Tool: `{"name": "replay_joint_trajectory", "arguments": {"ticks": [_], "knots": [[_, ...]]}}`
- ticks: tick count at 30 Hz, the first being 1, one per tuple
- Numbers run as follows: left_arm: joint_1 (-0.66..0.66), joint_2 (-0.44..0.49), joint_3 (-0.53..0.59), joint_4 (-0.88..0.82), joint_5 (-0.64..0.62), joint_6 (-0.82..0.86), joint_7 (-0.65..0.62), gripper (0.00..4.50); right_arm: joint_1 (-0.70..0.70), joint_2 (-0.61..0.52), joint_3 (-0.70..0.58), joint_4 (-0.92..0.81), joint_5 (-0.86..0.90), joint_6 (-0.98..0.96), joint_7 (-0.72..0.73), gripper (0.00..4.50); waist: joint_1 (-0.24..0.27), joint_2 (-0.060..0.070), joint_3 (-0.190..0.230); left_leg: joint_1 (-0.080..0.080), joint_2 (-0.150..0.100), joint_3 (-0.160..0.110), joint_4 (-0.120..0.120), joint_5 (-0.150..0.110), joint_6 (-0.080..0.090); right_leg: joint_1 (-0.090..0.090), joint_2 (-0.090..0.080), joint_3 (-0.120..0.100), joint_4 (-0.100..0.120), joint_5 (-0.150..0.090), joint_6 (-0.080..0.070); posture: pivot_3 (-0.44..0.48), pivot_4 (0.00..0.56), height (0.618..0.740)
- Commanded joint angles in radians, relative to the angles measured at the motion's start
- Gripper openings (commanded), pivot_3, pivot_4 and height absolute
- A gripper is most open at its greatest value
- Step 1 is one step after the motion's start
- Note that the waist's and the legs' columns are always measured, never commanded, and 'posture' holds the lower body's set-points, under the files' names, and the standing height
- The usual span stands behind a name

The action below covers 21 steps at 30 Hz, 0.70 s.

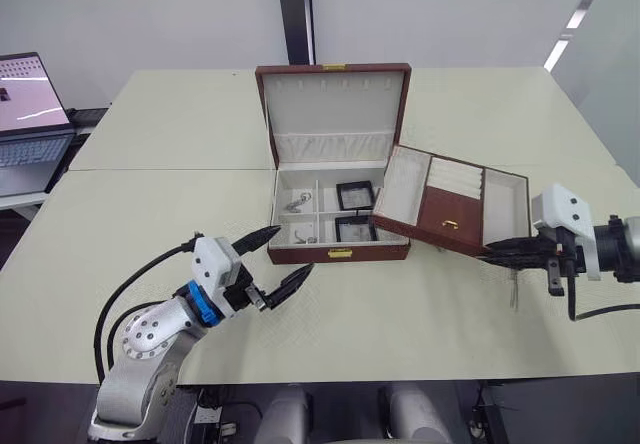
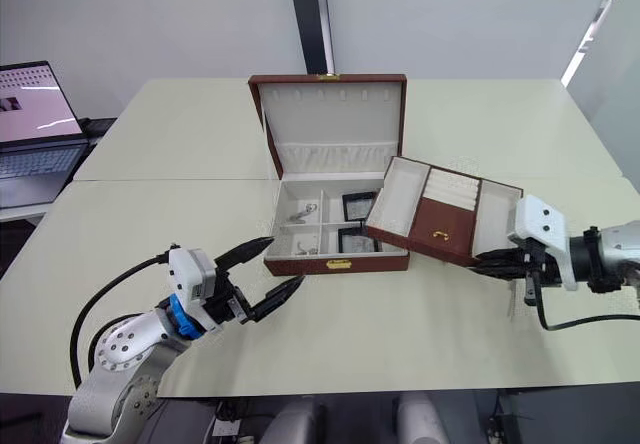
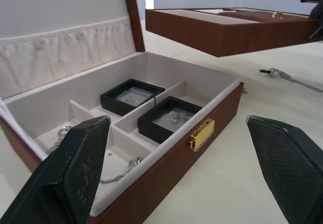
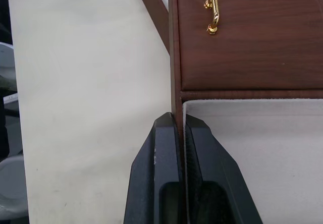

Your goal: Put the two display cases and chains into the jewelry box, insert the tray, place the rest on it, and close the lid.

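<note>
- one jewelry box [image 1: 340, 254], lid up
- one tray [image 1: 452, 201]
- two black display cases [image 1: 354, 196] [image 1: 355, 228] in the box
- two chains [image 1: 297, 203] [image 1: 305, 236] in the box, plus another chain [image 3: 290, 77] out on the table
- one laptop [image 1: 30, 124]

No text, label, brand, number or sign can be read anywhere. The lit screen of the grey open laptop [image 1: 30, 114] at the upper left of the frame shows only blurred pink and white shapes, too small to make out. The brown wooden jewelry box [image 1: 338, 253] bears plain gold metal clasps without lettering.
</note>
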Motion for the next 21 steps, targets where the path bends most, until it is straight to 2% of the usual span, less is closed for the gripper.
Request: {"name": "replay_joint_trajectory", "arguments": {"ticks": [1, 11, 21], "knots": [[0.035, -0.012, 0.041, -0.076, 0.002, 0.002, 0.061, 4.5, -0.111, 0.037, 0.085, 0.001, -0.007, -0.012, -0.006, 0.03, -0.001, -0.001, 0.0, 0.0, 0.0, 0.0, 0.0, 0.0, 0.0, 0.0, 0.0, 0.0, 0.0, 0.0, 0.0, 0.0, 0.15, 0.74], [0.232, -0.073, 0.073, -0.235, 0.025, -0.002, 0.203, 4.5, -0.39, 0.225, 0.354, 0.161, -0.134, -0.085, 0.005, 0.03, 0.003, -0.002, 0.001, -0.001, 0.0, -0.001, 0.0, 0.0, 0.0, 0.0, 0.0, 0.0, -0.001, 0.0, 0.0, 0.0, 0.15, 0.74], [0.359, -0.142, 0.058, -0.297, 0.08, -0.04, 0.276, 4.5, -0.522, 0.356, 0.479, 0.266, -0.238, -0.111, 0.014, 0.03, 0.004, -0.002, 0.001, -0.001, 0.0, -0.001, -0.001, 0.0, 0.0, -0.001, 0.0, -0.001, -0.001, 0.0, 0.0, 0.0, 0.15, 0.74]]}}
